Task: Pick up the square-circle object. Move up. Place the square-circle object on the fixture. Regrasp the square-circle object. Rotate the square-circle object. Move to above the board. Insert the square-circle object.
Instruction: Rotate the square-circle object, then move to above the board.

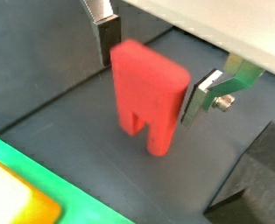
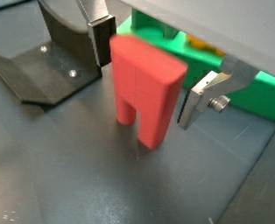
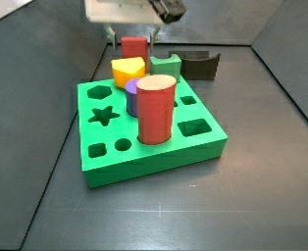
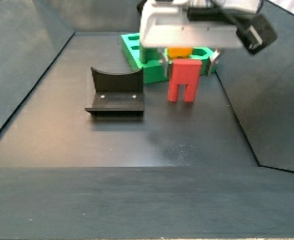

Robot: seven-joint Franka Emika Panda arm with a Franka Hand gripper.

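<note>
Two silver fingers (image 1: 202, 98) of the gripper (image 2: 151, 70) flank the square-circle object (image 2: 147, 85) in both wrist views, spread apart, with a visible gap on the one side, so nothing is clasped. The red piece stands upright on the dark floor on its two legs, between the board (image 4: 143, 52) and the fixture (image 4: 113, 92) (its lower half is hidden behind the board in a side view (image 3: 134, 46)). The gripper body is above the piece's top in a side view. The red cylinder (image 3: 156, 110) stands in the board.
</note>
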